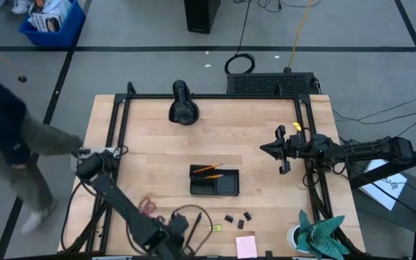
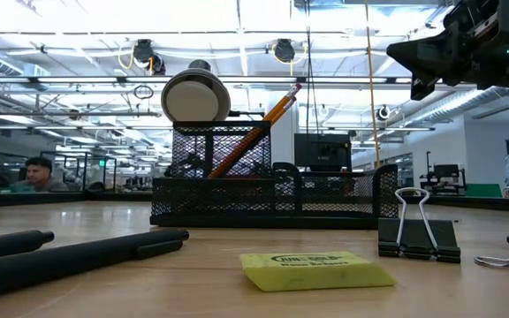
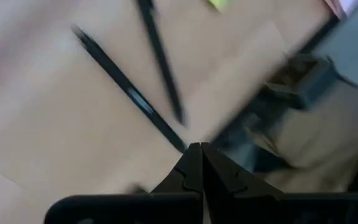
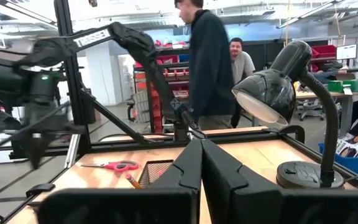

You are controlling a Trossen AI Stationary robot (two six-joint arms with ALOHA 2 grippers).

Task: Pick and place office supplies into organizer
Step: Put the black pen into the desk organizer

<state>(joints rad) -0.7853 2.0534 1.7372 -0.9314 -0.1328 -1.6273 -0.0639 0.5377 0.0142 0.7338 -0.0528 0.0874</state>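
The organizer (image 1: pixel 214 180) is a low black box made of wire mesh, with small rooms inside. It sits in the middle of the wooden tabletop (image 1: pixel 150 155). Two orange pencils (image 1: pixel 209 171) lean in it, and one pokes up high with its tip slanting in the low view.

The right end effector (image 1: pixel 265 149) hangs above the tabletop, and the organizer is ahead of it and a bit to the side. Its two dark fingers are pressed together with nothing between them. A black desk lamp (image 4: pixel 289 81) stands near it on one side.

The left end effector (image 3: pixel 197 151) is at the near edge of the tabletop. Its fingers are together too, and they hold nothing. Two long thin black pens (image 3: pixel 132 93) lie just in front of its tips. The small yellow piece (image 1: pixel 216 228) is flat and lies just past the pens. The red-handled scissors (image 1: pixel 148 206) lie flat close beside this arm.

The tiny black binder clips (image 1: pixel 238 217) have thin wire handles. They lie between the organizer and the near edge. The pink sticky-note pad (image 1: pixel 246 245) is a small square at the near edge, past the yellow piece.

A person (image 1: pixel 9 137) in dark clothes stands next to the tabletop on the left arm's side.
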